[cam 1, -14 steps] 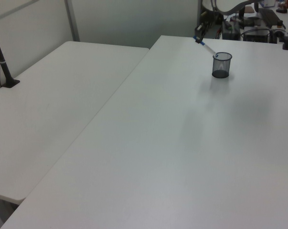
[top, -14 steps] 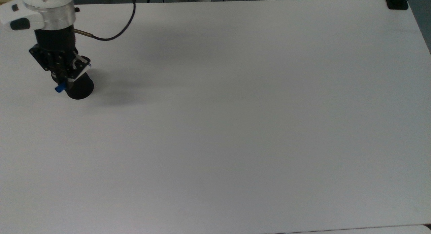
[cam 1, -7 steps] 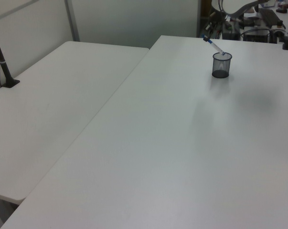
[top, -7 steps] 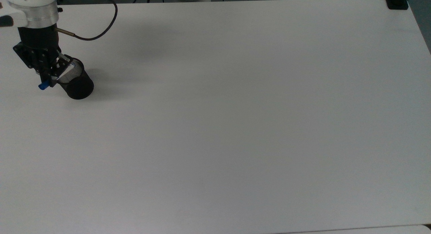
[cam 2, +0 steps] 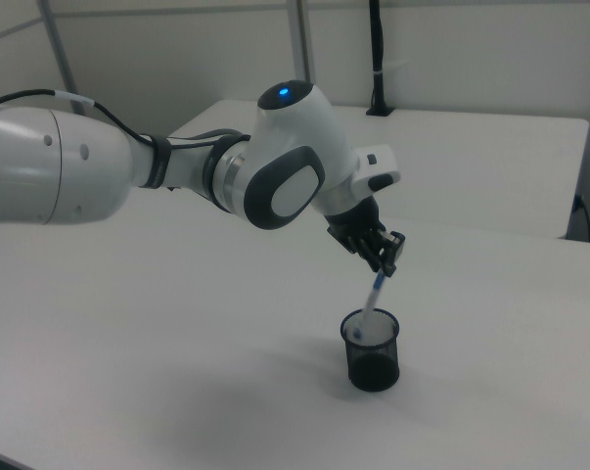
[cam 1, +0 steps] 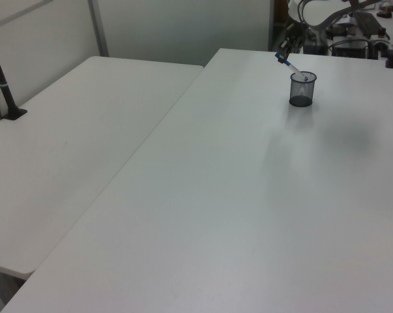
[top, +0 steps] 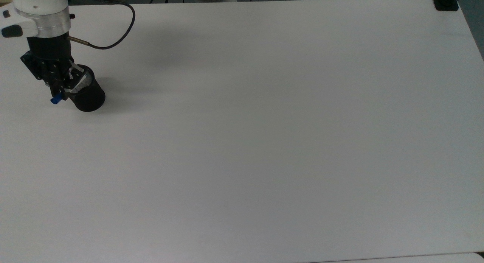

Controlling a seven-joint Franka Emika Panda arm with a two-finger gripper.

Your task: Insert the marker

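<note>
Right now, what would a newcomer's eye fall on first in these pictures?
The white robot arm reaching in from the right view's left, its gripper holding the marker tilted, lower end inside the black mesh cup. The cup stands near the top view's left edge on a wide white table.

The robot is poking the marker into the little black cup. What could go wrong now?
The marker is tilted, with its lower end just inside the black mesh cup. Pushing sideways might tip the cup over. The gripper holds the marker's top, so letting go now might leave it leaning on the rim or falling out.
</note>
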